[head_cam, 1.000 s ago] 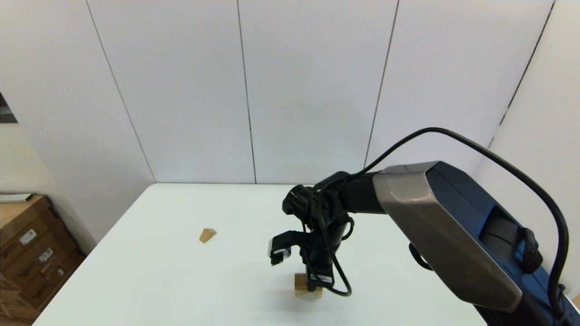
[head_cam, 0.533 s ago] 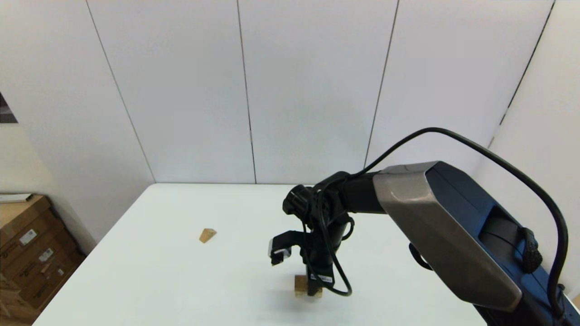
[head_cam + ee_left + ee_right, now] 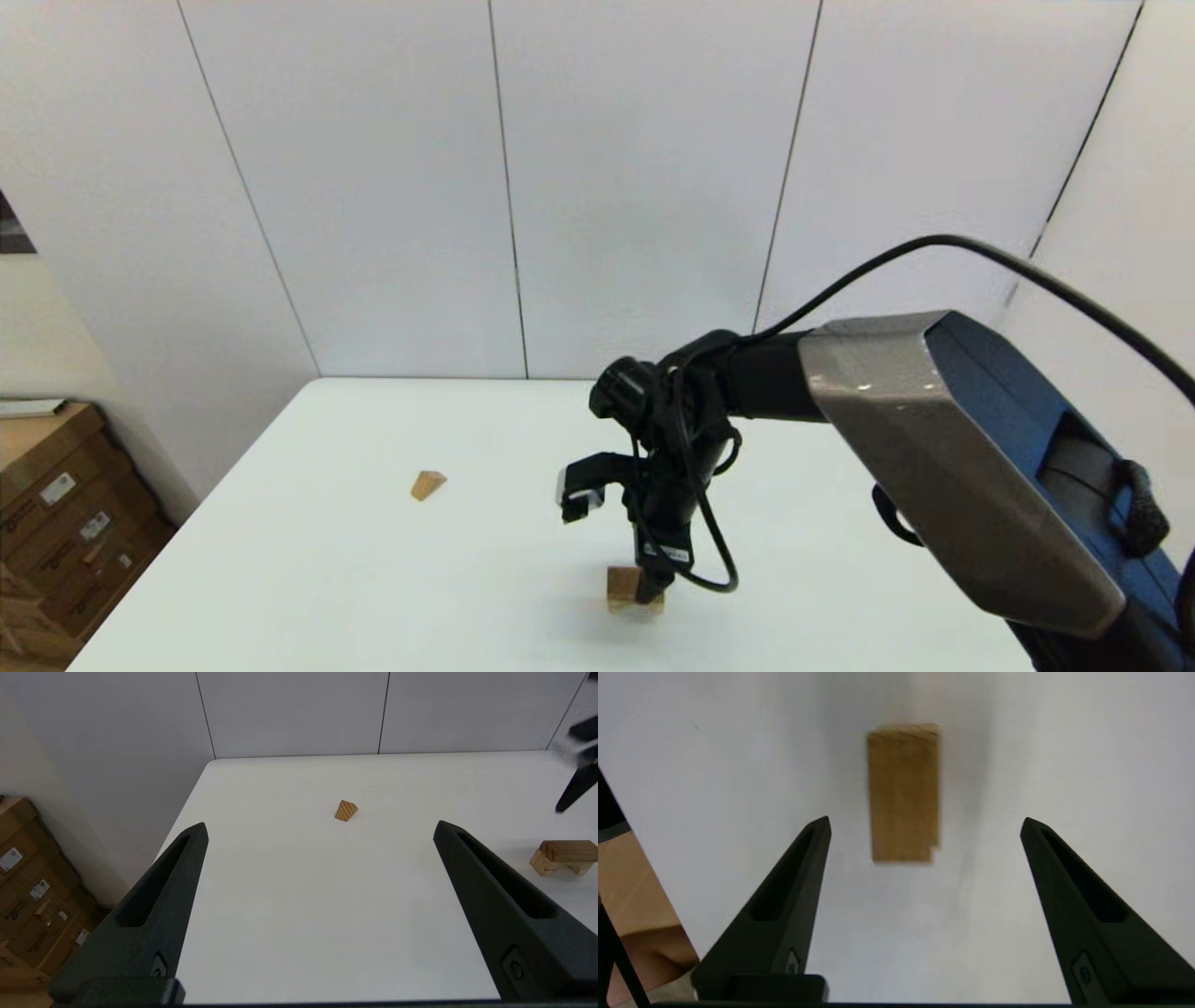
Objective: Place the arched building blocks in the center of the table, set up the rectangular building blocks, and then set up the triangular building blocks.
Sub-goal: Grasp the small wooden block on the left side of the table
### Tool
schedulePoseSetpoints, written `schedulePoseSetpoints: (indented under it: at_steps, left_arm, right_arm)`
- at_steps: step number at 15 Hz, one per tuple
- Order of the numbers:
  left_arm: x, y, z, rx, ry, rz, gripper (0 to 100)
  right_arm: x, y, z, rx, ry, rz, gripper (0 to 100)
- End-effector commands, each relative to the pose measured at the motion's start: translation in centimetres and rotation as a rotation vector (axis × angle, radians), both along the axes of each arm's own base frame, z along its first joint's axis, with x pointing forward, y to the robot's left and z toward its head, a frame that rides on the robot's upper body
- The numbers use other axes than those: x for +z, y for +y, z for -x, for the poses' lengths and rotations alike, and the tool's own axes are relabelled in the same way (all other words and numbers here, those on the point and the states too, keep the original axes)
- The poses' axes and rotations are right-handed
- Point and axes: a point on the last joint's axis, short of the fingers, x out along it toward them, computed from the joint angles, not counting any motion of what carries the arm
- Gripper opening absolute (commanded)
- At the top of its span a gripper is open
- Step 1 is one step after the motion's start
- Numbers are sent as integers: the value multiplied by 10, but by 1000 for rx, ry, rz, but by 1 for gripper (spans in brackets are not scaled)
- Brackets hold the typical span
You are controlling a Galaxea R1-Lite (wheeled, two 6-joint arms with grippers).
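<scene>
The rectangular slab [image 3: 570, 850] lies flat on top of the arched block [image 3: 542, 864] on the white table [image 3: 327, 560]. From the head view the pair shows as a small tan stack [image 3: 624, 590] near the table's middle front. My right gripper [image 3: 653, 583] hangs just above it, open, holding nothing. Its wrist view looks straight down on the slab [image 3: 903, 793], which lies ahead of the spread fingers [image 3: 803, 858]. The triangular wedge [image 3: 428, 484] rests alone toward the left [image 3: 345, 810]. My left gripper [image 3: 320, 825] is open and empty, held back from the wedge.
Cardboard boxes [image 3: 56, 523] stand on the floor beyond the table's left edge. White wall panels close off the far side. Bare tabletop [image 3: 280, 905] lies between the wedge and the stack.
My right arm has risen a little off the stack, so more of the blocks shows. Both blocks and the wedge stay where they were.
</scene>
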Motion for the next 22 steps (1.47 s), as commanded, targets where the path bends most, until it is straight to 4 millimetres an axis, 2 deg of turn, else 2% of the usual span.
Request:
schedulePoseSetpoints:
  at_steps: [1,3,5,7,8,10,12,14,15,17,22]
  left_arm:
    - [0,0,0,0,1,0,100]
    - [0,0,0,0,1,0,100]
    - [0,0,0,0,1,0,100]
    - [0,0,0,0,1,0,100]
    - [0,0,0,0,1,0,100]
    - [0,0,0,0,3,0,100]
    - [0,0,0,0,1,0,100]
    - [0,0,0,0,1,0,100]
    - [0,0,0,0,1,0,100]
    - [0,0,0,0,0,0,100]
    - [0,0,0,0,1,0,100]
  right_arm:
    - [122,-53,16,-128,-231,-99,100]
    - [185,-81,46,-258,-350,-187,100]
    - [234,-111,89,-367,-418,-232,100]
    - [267,-141,137,-458,-437,-293,100]
    - [283,-160,167,-512,-456,-353,100]
    - [298,-196,217,-599,-508,-440,100]
    - [297,-234,267,-687,-599,-455,100]
    - [282,-264,316,-800,-670,-470,100]
    - [275,-272,334,-853,-686,-490,100]
    - [257,-284,365,-931,-721,-522,100]
    - [214,-291,416,-1093,-819,-515,100]
